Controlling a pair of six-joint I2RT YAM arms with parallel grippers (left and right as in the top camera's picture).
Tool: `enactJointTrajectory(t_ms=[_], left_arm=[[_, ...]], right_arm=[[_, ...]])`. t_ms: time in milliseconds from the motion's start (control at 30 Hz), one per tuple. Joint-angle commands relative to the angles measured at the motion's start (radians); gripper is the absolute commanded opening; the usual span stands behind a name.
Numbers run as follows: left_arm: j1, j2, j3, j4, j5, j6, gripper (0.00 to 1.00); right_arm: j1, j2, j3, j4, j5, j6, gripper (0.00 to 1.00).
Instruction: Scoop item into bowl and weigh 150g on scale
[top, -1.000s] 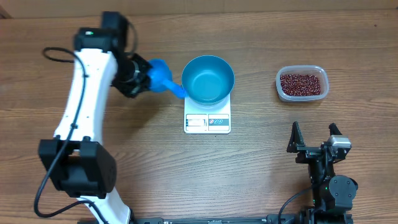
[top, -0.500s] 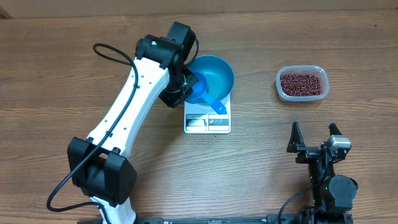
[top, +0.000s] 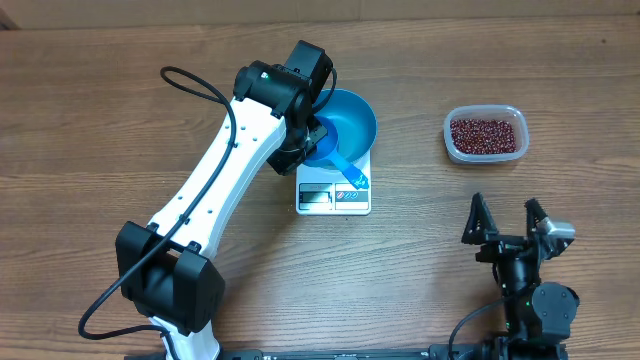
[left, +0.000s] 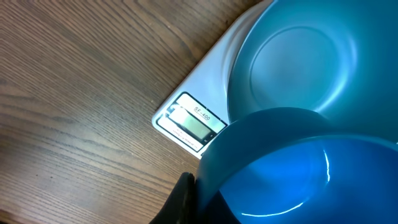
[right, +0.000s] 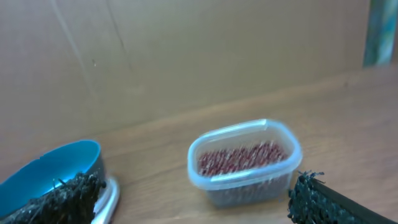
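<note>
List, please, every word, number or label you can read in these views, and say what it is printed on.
"SF-400": on the white kitchen scale, beside its display.
Fine print under the display: too small to read.
Front-edge labels in the overhead view: blurred, unreadable.
No text visible on the blue bowl or the blue scoop.

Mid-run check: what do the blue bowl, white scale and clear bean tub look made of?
Round blue bowl: likely plastic, smooth and semi-glossy, with soft highlights inside. Flat white square scale: probably moulded plastic, matt top. Clear rectangular tub: thin translucent plastic; red-brown beans show through its wall.
</note>
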Motion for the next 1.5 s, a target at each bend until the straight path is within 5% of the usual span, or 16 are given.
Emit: enactJointTrajectory(t_ms=[0,233,367,500,700,833,1000,1467], left_arm=[[-0.002,0.000,0.022,0.011,-0.023,-0.008,0.04],[0.002,0.000,0.022,0.054,-0.008,-0.017,0.04],[0.018,0.000,0.026,0.088,0.035,-0.037,0.04],[0.056,0.000,0.026,0.129,0.136,-0.037,0.04],[0.106,0.000,0.026,0.154,0.205,-0.084,0.04],[0.113,0.000,0.026,0.154,0.217,-0.166,0.04],[0.111,0.000,0.029,0.183,0.223,-0.257,0.04],[0.055,0.000,0.031,0.312,0.211,-0.444,0.04]], right_arm=[[-0.005,0.024,0.164,-0.059,-0.039,0.071,1.00],[-0.005,0.340,0.584,-0.397,-0.124,0.113,1.00],[-0.005,0.580,0.790,-0.470,-0.327,0.112,1.00],[-0.005,0.734,0.860,-0.422,-0.609,0.114,1.00],[-0.005,0.928,0.860,-0.054,-0.944,0.266,0.94],[-0.005,1.047,0.860,0.112,-0.909,0.543,0.90],[-0.002,1.179,0.860,0.125,-0.799,0.762,0.91],[0.211,1.261,0.860,0.275,-0.529,0.796,0.90]])
